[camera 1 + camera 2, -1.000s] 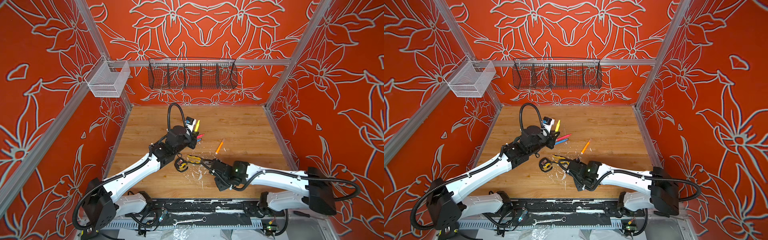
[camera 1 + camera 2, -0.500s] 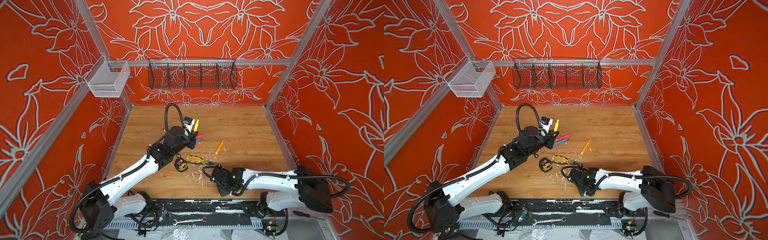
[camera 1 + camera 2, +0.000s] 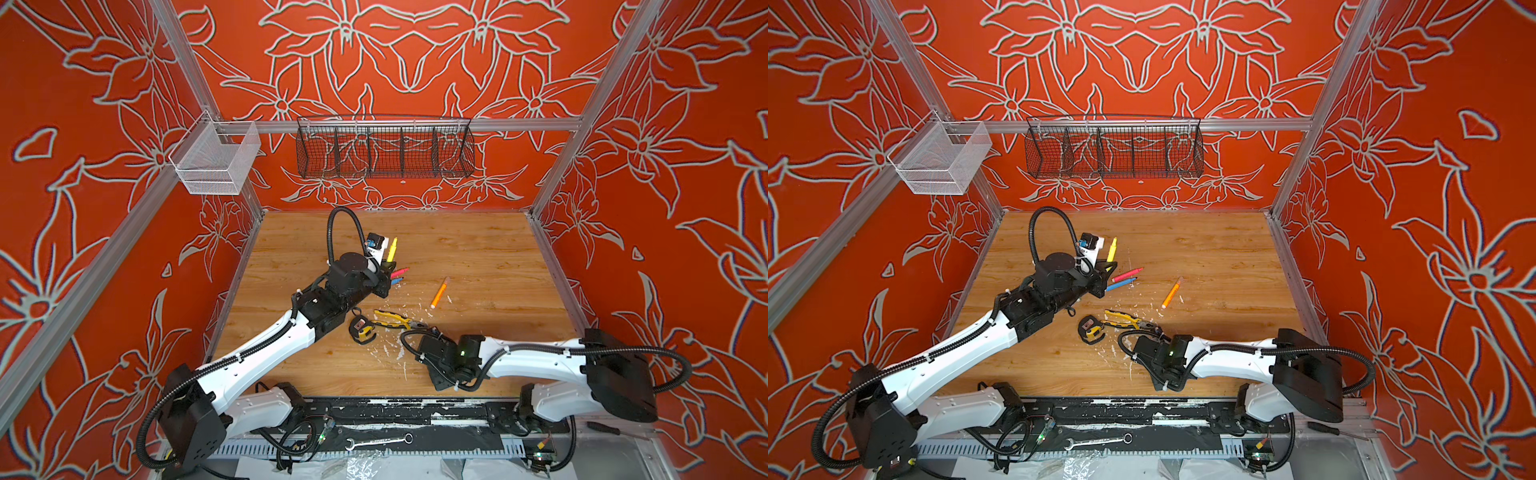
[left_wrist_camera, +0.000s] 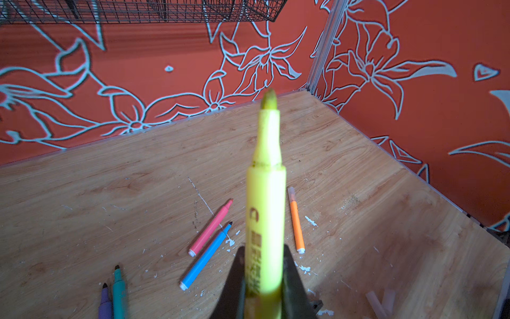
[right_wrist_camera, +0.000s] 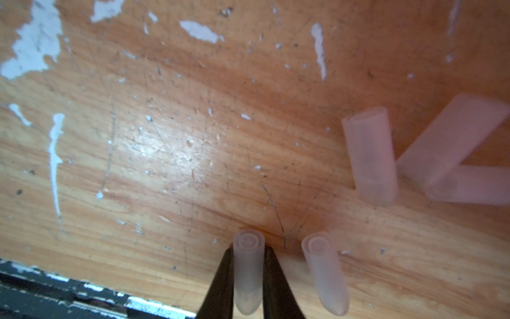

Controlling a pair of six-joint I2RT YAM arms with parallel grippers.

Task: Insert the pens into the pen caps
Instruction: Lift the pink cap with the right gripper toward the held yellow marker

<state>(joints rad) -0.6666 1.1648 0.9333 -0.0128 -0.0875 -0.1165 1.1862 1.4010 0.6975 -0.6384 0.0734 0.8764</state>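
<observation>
While the left gripper (image 3: 388, 268) hangs raised beyond the pliers (image 3: 394, 319) in both top views, its jaws are clamped on the yellow pen (image 3: 392, 249), tip up toward the back wall. The pink pen (image 3: 400, 272) and blue pen (image 3: 397, 281) lie on the table (image 3: 478, 249) beyond the pliers, their butt ends hidden by that gripper. The orange pen (image 3: 439, 293) lies beyond and right of the pliers, touching nothing. A black-and-yellow tape measure (image 3: 360, 329) sits just left of the pliers, and white flecks (image 3: 390, 349) are scattered on their near side. The right arm's wrist (image 3: 446, 361), nearer than the pliers, covers its own gripper and the caps.

From the left wrist, the yellow pen's blurred barrel stands between dark fingers (image 4: 292, 276). Behind it lie the pink, blue and orange pens, with the green pen (image 4: 119, 292) and purple pen (image 4: 105, 302) side by side.

From the right wrist, the right gripper (image 5: 248, 252) is pinched tight on one clear cap (image 5: 247, 279), low over the wood. A second cap (image 5: 325, 273) lies just beside it, clear of the fingers. Three more caps (image 5: 369, 154) lie in a touching cluster.
</observation>
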